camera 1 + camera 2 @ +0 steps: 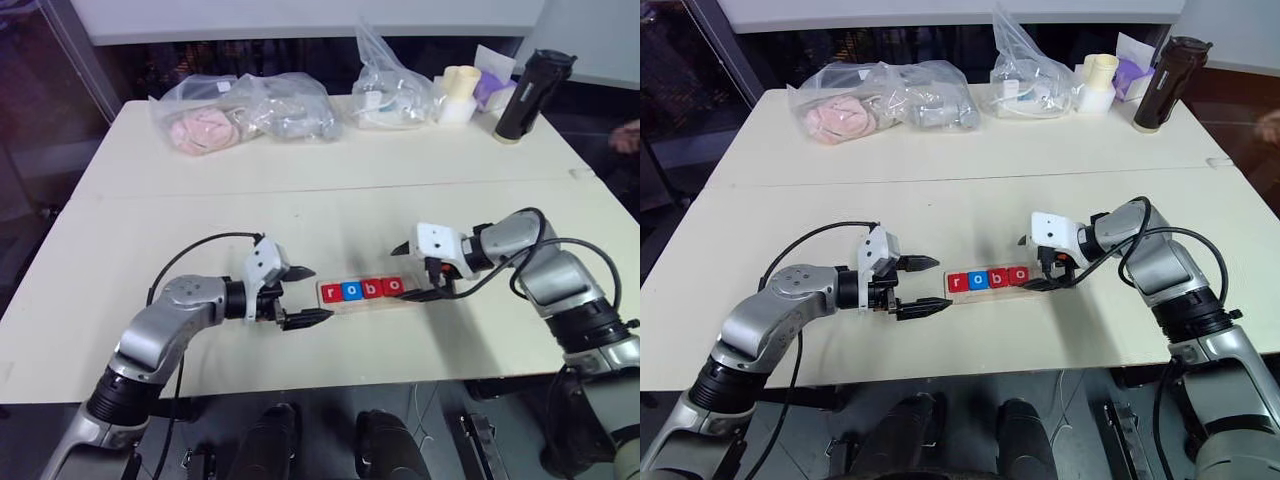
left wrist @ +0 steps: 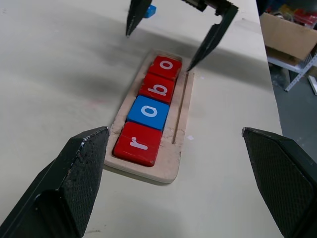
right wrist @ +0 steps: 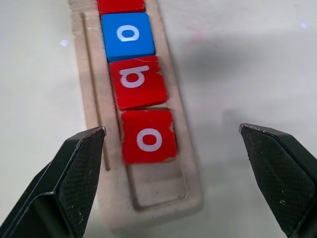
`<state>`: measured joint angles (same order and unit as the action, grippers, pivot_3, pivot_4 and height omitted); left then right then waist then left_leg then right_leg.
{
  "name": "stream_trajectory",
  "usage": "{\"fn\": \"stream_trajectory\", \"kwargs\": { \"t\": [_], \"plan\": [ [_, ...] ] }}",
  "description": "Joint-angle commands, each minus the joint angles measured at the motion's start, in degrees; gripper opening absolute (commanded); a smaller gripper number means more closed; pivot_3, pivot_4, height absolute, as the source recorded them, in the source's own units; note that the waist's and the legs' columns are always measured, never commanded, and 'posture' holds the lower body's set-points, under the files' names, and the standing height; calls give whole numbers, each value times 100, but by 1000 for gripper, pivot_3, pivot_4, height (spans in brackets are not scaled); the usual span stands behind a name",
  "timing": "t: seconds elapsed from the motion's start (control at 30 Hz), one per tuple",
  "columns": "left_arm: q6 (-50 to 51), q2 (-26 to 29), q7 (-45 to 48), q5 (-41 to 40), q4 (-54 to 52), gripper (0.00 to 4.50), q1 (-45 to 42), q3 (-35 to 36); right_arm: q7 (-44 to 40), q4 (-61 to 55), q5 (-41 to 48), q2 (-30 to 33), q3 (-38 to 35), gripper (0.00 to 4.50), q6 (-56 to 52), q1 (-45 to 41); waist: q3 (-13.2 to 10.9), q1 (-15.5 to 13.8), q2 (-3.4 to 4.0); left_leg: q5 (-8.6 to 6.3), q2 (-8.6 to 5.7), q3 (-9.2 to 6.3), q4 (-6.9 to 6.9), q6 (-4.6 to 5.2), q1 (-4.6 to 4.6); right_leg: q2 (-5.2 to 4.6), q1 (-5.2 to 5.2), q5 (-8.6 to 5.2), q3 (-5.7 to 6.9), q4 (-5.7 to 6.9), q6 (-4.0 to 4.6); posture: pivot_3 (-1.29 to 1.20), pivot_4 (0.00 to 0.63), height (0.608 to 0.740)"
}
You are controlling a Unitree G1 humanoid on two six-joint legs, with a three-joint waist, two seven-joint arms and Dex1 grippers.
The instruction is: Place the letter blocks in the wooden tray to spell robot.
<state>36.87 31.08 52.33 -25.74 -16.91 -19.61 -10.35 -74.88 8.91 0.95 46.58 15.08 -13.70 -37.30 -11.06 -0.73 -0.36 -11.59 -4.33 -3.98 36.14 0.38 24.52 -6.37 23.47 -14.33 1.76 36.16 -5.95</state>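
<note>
The wooden tray (image 2: 168,166) lies on the table between my two grippers. In its slot sit several letter blocks in a row: a red r (image 2: 138,144), a blue o (image 2: 148,111), a red b (image 2: 158,88) and a red o (image 2: 166,66). The slot's right end (image 3: 158,186) is bare wood. A small blue block (image 2: 150,10) lies on the table just beyond the right gripper; its letter is hidden. My left gripper (image 1: 318,293) hangs open at the tray's left end, holding nothing. Open and holding nothing as well, my right gripper (image 1: 405,272) is over the tray's right end.
Clear plastic bags (image 1: 240,112) with soft items lie at the table's far side, with another bag (image 1: 390,90), a cream cup (image 1: 458,95) and a black bottle (image 1: 530,95). A seam (image 1: 330,185) joins two tables. A person's hand (image 1: 628,135) shows at the far right.
</note>
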Motion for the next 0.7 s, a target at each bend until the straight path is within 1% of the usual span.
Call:
{"fn": "stream_trajectory", "kwargs": {
  "t": [0.03,0.13,0.37,0.7],
  "plan": [
    [-36,-17,17,-65,-116,4500,-81,37,180,42,-1,174,-303,4457,94,-41,0,2,0,0,0,0,1,0,0,0,-1,0,0,0,0,0,150,725],
    [-40,-19,29,-65,-110,4500,-88,29,238,212,-73,244,-298,4457,271,-24,0,4,0,0,0,0,0,0,-1,0,0,0,0,0,0,0,150,725],
    [-43,-23,31,-61,-97,4500,-103,30,335,474,-144,192,-248,4457,437,-47,0,9,0,0,0,0,-1,0,-1,1,0,0,0,0,0,0,150,725],
    [-24,-17,-5,-71,-136,4500,-62,54,459,641,-262,-105,-153,4457,519,-175,0,3,0,1,0,0,0,0,-1,2,0,0,0,1,0,0,150,725]
  ]
}}
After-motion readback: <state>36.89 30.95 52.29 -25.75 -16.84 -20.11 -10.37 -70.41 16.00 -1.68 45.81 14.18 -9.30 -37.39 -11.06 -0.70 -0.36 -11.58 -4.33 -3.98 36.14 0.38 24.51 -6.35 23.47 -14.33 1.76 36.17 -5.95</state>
